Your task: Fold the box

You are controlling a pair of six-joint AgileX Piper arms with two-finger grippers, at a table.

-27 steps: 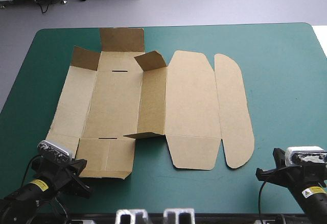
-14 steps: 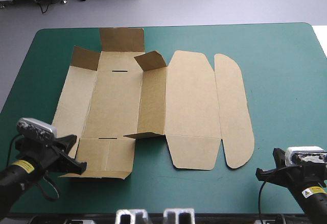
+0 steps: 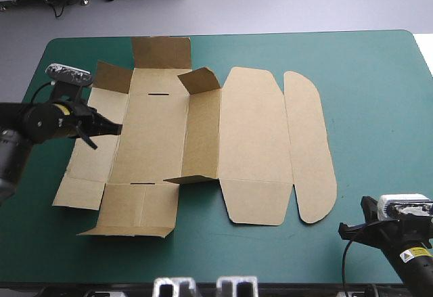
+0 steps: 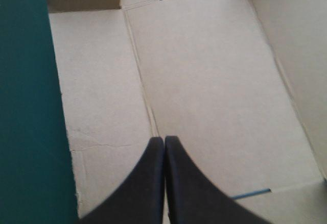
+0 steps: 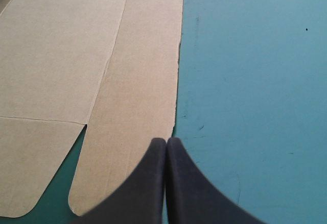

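The teal-green surface (image 3: 372,67) carries the brown box (image 3: 250,141) left of centre, mostly flat, with small flaps raised at its far end; the left claw (image 4: 164,141), clenched to a point, has travelled from the box's near left corner to above its left side panel; the right claw (image 5: 166,142), likewise clenched, remains at the near right corner; the box has not shifted.
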